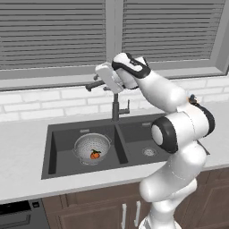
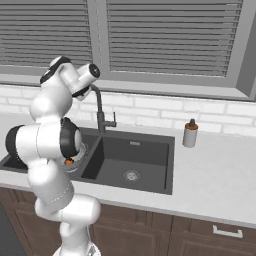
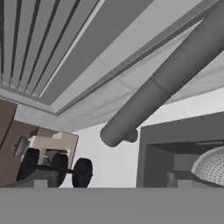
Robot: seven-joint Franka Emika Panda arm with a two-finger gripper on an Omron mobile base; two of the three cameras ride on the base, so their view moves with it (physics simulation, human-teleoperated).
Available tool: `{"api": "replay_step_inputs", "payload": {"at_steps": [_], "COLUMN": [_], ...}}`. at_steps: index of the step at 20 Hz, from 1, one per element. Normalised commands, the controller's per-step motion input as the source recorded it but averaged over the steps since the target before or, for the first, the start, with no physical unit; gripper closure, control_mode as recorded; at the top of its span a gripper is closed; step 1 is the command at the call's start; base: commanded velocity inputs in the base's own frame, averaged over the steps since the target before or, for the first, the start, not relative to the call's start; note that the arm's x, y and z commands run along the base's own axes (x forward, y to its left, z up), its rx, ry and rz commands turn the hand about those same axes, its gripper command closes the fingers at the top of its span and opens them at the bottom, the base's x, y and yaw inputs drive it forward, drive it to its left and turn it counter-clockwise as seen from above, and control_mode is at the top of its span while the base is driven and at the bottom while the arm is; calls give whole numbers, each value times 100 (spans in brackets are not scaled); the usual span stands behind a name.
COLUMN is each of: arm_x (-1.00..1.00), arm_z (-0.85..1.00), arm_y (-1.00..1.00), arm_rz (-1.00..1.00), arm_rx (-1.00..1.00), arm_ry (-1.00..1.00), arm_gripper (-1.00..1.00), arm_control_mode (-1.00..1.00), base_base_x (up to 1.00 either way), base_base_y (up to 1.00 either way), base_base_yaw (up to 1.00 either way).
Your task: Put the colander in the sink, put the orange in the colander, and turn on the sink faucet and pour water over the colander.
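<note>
The colander (image 1: 92, 149) sits in the left basin of the sink (image 1: 58, 134), with the orange (image 1: 95, 154) lying inside it toward 5 o'clock of the bowl. The faucet (image 1: 116, 107) stands at the sink's 12 o'clock edge, behind the divider. The gripper (image 1: 95, 83) is raised beside the top of the faucet, at about 10 o'clock from its stem; whether its fingers are wide or narrow cannot be told. A soap bottle (image 2: 189, 133) stands on the counter (image 2: 210, 175) at 3 o'clock of the sink.
</note>
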Motion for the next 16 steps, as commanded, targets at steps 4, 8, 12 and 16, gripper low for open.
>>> {"api": "replay_step_inputs", "payload": {"at_steps": [4, 8, 12, 16], "arm_x": [-54, -41, -26, -2], "arm_z": [15, 7, 0, -29], "arm_y": [-79, -91, -100, -99], "arm_rz": [-10, -9, -8, -5], "arm_rx": [-1, 0, 0, -3], "arm_ry": [0, 0, 0, 0], "arm_gripper": [-100, -100, -100, -100], "arm_control_mode": [-100, -100, -100, -100], "base_base_x": [0, 0, 0, 0], "base_base_y": [0, 0, 0, 0], "base_base_yaw": [0, 0, 0, 0]}}
